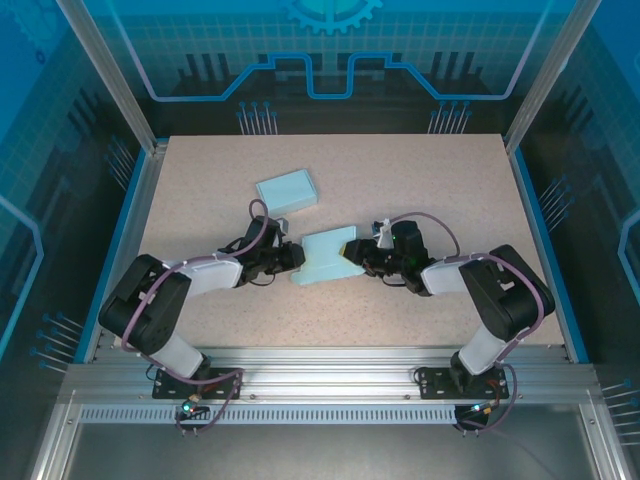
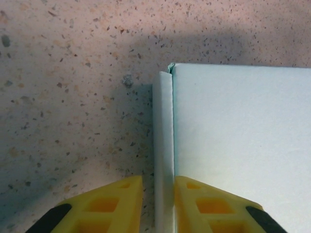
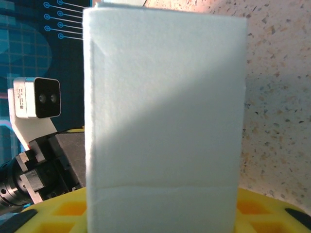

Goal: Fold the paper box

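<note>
The pale blue paper box (image 1: 325, 260) lies partly folded at the middle of the table, between both arms. My left gripper (image 1: 292, 257) is at its left end. In the left wrist view the yellow fingers (image 2: 116, 204) straddle a narrow upright side flap (image 2: 164, 136) of the box (image 2: 243, 145). The right finger touches it and a small gap shows at the left finger, so the jaws are slightly open. My right gripper (image 1: 360, 262) is at the box's right end. There a raised box panel (image 3: 163, 97) stands over the yellow fingers (image 3: 262, 208) and hides their tips.
A second pale blue box (image 1: 287, 190), folded shut, lies behind the work area towards the left. The left arm's white wrist camera (image 3: 36, 98) faces the right gripper at close range. Bare speckled table (image 1: 420, 180) lies to the back right.
</note>
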Action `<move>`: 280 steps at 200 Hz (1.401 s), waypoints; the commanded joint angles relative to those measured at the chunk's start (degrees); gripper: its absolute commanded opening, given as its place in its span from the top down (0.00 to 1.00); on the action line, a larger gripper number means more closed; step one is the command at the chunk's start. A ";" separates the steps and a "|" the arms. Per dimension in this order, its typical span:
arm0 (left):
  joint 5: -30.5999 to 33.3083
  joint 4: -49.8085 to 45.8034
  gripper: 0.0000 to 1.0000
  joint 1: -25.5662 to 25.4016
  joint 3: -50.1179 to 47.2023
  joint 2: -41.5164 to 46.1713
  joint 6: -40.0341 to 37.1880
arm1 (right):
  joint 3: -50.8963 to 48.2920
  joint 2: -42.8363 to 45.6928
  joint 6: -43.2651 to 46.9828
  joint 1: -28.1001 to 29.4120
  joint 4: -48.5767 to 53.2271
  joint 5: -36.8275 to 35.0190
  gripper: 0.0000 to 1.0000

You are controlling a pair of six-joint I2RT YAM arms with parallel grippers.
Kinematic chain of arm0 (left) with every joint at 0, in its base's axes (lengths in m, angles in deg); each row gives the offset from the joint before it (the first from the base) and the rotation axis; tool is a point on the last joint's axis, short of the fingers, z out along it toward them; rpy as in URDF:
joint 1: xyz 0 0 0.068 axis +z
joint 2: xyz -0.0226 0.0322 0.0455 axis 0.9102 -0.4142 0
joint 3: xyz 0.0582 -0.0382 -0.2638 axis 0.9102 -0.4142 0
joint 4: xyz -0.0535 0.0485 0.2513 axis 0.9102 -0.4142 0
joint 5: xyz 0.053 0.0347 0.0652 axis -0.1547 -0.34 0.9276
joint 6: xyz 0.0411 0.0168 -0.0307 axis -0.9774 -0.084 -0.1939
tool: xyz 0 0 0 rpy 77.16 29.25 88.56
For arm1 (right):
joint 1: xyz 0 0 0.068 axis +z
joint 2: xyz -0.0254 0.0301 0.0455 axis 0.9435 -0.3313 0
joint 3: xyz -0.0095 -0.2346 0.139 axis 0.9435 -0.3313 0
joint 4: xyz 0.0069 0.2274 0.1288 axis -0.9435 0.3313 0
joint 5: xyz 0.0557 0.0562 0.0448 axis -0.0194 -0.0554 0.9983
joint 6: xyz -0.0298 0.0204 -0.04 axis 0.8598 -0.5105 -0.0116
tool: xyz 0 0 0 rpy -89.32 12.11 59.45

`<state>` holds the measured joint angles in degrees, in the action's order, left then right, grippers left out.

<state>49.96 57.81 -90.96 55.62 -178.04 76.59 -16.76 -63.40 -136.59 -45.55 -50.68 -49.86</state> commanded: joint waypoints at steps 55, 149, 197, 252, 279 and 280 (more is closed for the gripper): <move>-0.22 1.13 0.51 0.29 -3.02 12.36 -8.57 | -1.51 7.02 -4.74 -2.06 5.27 -1.10 0.56; 2.42 37.80 0.04 -16.16 -22.02 29.20 -58.64 | -0.81 29.04 -9.02 -7.24 32.56 -3.97 0.55; 7.20 39.51 0.01 -19.52 -19.55 23.35 -73.54 | -2.22 40.12 -10.56 -7.77 38.48 -7.14 0.53; 12.28 45.39 0.02 -22.68 -13.56 12.74 -80.87 | -4.09 46.52 -12.52 -7.70 40.55 -9.30 0.51; 15.90 49.42 0.04 -24.19 -11.19 7.44 -85.02 | -4.09 46.83 -12.86 -7.71 40.72 -9.47 0.51; 15.99 49.42 0.04 -24.25 -11.11 7.19 -85.20 | -4.09 46.82 -12.87 -7.70 40.67 -9.50 0.51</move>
<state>61.68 101.18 -113.78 41.70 -167.40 -2.49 -20.36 -17.39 -148.35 -52.72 -11.01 -58.64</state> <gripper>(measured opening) 0.962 0.493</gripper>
